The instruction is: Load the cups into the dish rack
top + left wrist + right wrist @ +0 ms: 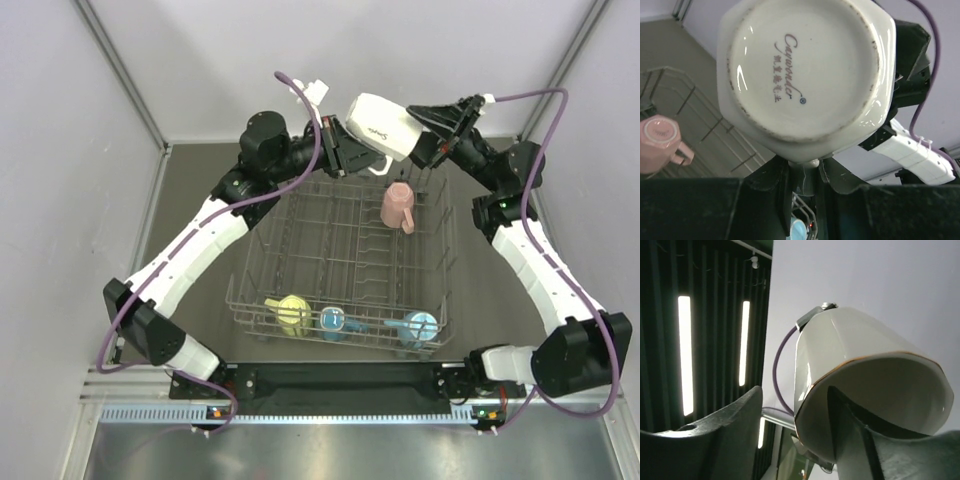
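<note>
- Above the far edge of the dish rack [330, 250], the white mug [385, 127] hangs in mid-air;
- left gripper [803, 176] pinched on what looks like its handle;
- right gripper [432, 122] jaws parted, one finger inside the rim, the other clear outside;
- pink mug [400, 207] upturned in the rack.

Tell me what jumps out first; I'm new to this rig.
A white mug hangs on its side in mid-air above the far edge of the dish rack, held in the jaws of the left gripper. In the rack, a pink mug sits far right; the near row holds a yellow mug, a blue mug and another blue mug.
</note>
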Motion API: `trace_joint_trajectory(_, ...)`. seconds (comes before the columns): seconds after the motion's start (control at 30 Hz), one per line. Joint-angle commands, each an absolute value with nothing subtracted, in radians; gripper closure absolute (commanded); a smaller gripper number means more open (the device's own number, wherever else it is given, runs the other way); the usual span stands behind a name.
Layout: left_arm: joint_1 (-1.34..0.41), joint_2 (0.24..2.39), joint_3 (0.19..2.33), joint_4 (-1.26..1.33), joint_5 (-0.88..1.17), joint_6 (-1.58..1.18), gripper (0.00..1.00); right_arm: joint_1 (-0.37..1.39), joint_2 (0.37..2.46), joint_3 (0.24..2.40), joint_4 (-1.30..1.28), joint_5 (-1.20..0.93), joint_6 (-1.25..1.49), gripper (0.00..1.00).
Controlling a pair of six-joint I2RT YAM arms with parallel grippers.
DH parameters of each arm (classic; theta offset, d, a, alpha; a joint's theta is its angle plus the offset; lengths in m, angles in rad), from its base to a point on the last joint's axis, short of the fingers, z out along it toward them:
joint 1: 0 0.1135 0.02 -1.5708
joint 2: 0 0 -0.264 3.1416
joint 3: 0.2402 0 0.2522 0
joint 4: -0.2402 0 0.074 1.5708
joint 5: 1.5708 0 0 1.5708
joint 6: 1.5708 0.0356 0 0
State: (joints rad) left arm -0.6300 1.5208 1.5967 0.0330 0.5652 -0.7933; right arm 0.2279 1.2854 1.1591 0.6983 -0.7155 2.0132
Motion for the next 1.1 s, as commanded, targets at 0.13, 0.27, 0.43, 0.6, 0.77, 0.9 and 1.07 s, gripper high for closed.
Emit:
trace_joint_trajectory(0.13, -0.632, 1.445, 1.727, -0.199, 0.309, -0.614, 1.00, 0.121, 1.174, 1.157, 0.300, -0.882, 1.772, 0.29)
trace_joint_trajectory(0.27, -0.630, 1.431, 1.730, -0.278, 0.213, -0.549, 1.00, 0.008, 1.117, 1.143, 0.086, -0.929, 1.620, 0.20)
trace_joint_trajectory(0.43, -0.632, 1.450, 1.727, -0.373, 0.085, -0.482, 1.00, -0.037, 1.075, 1.141, -0.125, -0.922, 1.461, 0.17)
trace_joint_trajectory(0.6, -0.632, 1.474, 1.672, -0.399, 0.009, -0.419, 1.00, -0.037, 1.065, 1.231, -0.391, -0.901, 1.211, 0.16)
trace_joint_trajectory(0.77, -0.632, 1.494, 1.592, -0.367, -0.126, -0.407, 1.00, -0.037, 1.077, 1.354, -0.676, -0.854, 1.002, 0.16)
trace_joint_trajectory(0.9, -0.632, 1.540, 1.560, -0.341, -0.169, -0.365, 1.00, -0.037, 1.075, 1.397, -0.767, -0.845, 0.908, 0.15)
trace_joint_trajectory(1.07, -0.632, 1.615, 1.562, -0.322, -0.199, -0.302, 1.00, -0.038, 1.078, 1.437, -0.822, -0.865, 0.850, 0.15)
